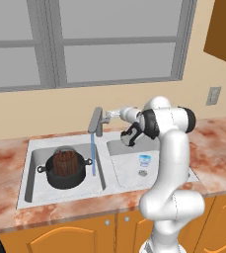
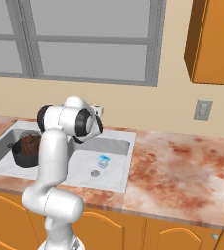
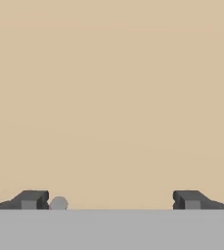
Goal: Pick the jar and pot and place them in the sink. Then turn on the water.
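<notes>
The black pot (image 1: 65, 177) rests in the left basin of the light grey sink (image 1: 30, 148), and the glass jar (image 1: 65, 160) with dark reddish contents rises from inside its rim. Both show again at the left, as the pot (image 2: 24, 155) and the jar (image 2: 31, 142). A thin light-blue stream of water (image 1: 94, 159) falls from the grey faucet (image 1: 95, 121) into the left basin. My gripper (image 1: 107, 114) is level with the faucet's top, just to its right. In the hand view the gripper (image 3: 111, 200) faces the beige wall, fingertips (image 3: 34, 199) wide apart, open and holding nothing.
A small blue-and-white object (image 1: 144, 159) lies in the right basin near the drain (image 1: 143, 173). Marbled counter (image 2: 182, 166) stretches to the right. A wall outlet (image 2: 202, 110) and an upper cabinet (image 2: 216, 39) are at the right, and a window (image 1: 109, 39) is behind the sink.
</notes>
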### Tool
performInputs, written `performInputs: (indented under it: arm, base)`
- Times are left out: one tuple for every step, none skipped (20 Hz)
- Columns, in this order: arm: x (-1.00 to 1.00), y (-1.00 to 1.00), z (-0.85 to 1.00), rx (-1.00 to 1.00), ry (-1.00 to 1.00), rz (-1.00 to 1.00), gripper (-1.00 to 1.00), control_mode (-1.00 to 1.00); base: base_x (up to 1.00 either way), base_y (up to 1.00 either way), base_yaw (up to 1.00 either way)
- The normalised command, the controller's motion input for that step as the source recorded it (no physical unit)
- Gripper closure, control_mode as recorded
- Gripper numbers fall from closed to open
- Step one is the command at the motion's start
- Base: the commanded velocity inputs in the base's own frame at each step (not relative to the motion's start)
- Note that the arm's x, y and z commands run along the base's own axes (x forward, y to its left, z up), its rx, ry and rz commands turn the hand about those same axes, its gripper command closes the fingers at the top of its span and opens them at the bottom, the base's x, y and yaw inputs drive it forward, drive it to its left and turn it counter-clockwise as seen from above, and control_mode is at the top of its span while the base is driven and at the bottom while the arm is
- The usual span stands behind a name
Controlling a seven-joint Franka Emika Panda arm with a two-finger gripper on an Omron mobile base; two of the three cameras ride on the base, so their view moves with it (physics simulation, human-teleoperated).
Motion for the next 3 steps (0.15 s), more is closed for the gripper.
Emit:
performInputs:
  arm:
    - [-0.03, -0.56, 0.00, 0.06, 0.00, 0.00, -1.00, -1.00]
    - [-0.01, -0.46, 0.00, 0.05, 0.00, 0.00, -1.00, -1.00]
    - [-0.01, -0.39, 0.00, 0.05, 0.00, 0.00, -1.00, -1.00]
  base:
    - [0.00, 0.00, 0.00]
    - [0.00, 0.00, 0.00]
    - [0.00, 0.00, 0.00]
